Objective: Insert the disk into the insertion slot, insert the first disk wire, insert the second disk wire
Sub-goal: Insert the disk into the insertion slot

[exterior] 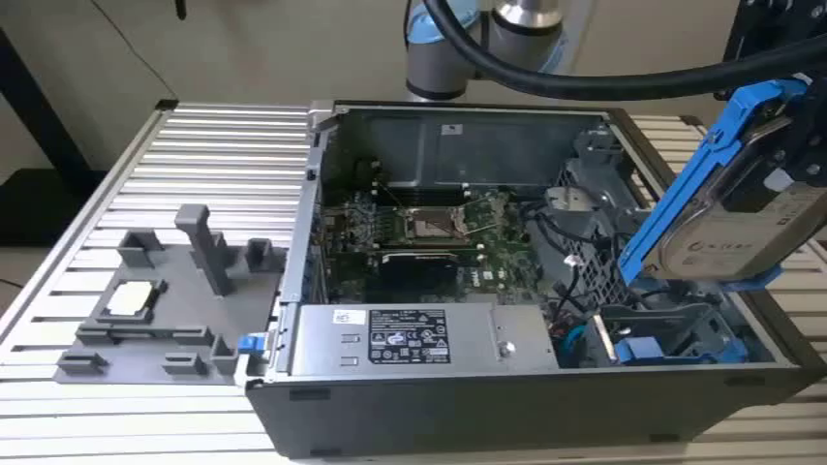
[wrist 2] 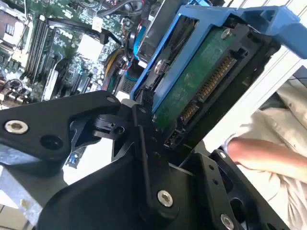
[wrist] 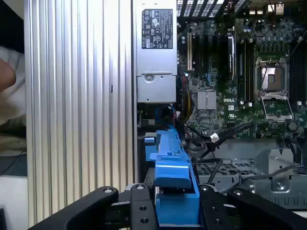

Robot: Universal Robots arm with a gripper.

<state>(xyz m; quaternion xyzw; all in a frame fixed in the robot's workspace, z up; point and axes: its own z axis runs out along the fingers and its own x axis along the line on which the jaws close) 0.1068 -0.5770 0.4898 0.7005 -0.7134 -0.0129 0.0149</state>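
**Exterior view.** The gripper [exterior: 791, 160] is holding the disk [exterior: 723, 213] aloft at about three o'clock. The disk is tilting steeply on edge above the open computer case [exterior: 387, 412]. The insertion slot [exterior: 659, 334] is lying toward seven o'clock of the disk, in the case's near corner at the exterior view's right. Disk and slot are standing apart, and nothing is entering yet. The power supply box [exterior: 394, 337] is sitting at about six o'clock, beside the slot.

**Second wrist view.** The disk's green circuit side [wrist 2: 201, 81] is facing the camera, with the blue carrier [wrist 2: 271, 21] framing it. One of the black fingers [wrist 2: 144, 143] is pressing on the carrier's edge. A person's hand [wrist 2: 261, 153] is resting beyond the case.

**First wrist view.** The jaws are pinching the disk [wrist: 172, 177] across its carrier, one on each flank. The disk is sitting squarely between them and projecting forward.

**Risks, as judgement.**
- The disk is tilting well off the slot's plane, so an unlevelled entry could jam the carrier on the cage lip.
- Loose cables [exterior: 549, 237] are crowding the bay and could get trapped.
- The hand is lying near the arm's likely travel.
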